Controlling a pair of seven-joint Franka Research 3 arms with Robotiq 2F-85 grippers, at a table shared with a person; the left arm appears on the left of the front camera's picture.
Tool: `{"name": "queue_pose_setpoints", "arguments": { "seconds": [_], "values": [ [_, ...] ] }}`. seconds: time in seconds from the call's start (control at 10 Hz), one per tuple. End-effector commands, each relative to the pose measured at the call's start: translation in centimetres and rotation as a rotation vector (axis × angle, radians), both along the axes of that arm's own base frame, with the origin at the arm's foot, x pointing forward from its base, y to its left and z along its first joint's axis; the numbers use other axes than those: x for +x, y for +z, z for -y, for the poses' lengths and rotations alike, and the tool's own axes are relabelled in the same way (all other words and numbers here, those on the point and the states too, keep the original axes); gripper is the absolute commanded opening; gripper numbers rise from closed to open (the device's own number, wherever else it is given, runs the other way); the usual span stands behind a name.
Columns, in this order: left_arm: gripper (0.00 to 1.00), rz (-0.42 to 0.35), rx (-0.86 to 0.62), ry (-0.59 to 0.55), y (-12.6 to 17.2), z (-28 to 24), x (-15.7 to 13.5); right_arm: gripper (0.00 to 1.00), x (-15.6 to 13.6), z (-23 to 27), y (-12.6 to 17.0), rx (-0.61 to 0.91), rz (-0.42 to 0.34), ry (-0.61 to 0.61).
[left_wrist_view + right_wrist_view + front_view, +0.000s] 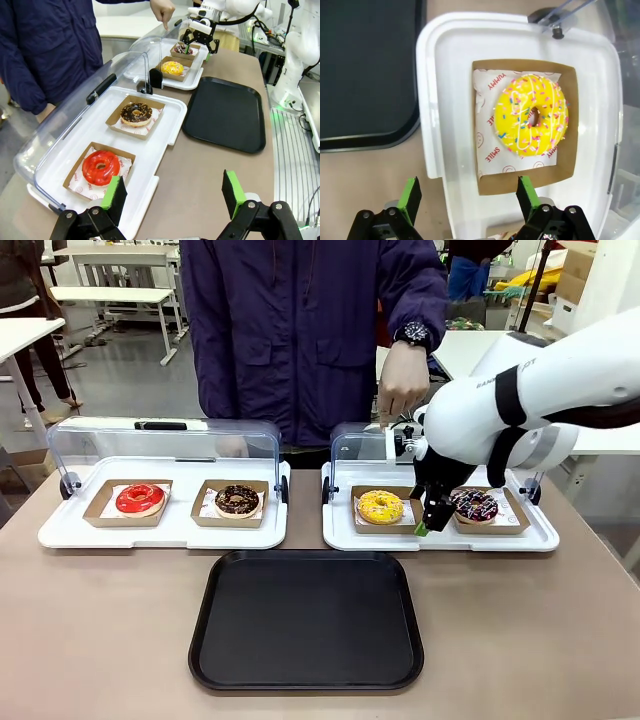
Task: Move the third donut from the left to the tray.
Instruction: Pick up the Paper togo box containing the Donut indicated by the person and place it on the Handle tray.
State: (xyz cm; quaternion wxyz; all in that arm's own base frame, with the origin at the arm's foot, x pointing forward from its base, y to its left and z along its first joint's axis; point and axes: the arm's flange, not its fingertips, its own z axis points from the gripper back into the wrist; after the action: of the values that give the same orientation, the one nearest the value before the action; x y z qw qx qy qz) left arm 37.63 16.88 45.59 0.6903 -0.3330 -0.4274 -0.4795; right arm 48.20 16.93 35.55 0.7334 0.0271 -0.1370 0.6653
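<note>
Over the right display tray, right end effector hangs released just beside yellow donut; left end effector released too.

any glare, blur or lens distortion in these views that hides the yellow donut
Front view: even light, the yellow donut sharp, pale reflections on the clear lids, soft sheen on the black tray; left wrist view: wide-angle bending toward the edges, that donut small but readable; right wrist view: donut crisp and evenly lit.
</note>
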Motion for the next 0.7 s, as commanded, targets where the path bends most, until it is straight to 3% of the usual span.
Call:
{"name": "queue_pose_setpoints", "arguments": {
  "seconds": [0.0,0.6],
  "values": [
    [1.0,-0.001,-0.006,-0.005,0.2,0.0,-0.1,1.0,0.4,-1.1,-0.7,-0.049,0.059,-0.033],
    [1.0,-0.001,-0.006,-0.005,0.2,0.0,-0.1,1.0,1.1,-0.9,-2.6,-0.103,0.124,-0.031]
  ]
}}
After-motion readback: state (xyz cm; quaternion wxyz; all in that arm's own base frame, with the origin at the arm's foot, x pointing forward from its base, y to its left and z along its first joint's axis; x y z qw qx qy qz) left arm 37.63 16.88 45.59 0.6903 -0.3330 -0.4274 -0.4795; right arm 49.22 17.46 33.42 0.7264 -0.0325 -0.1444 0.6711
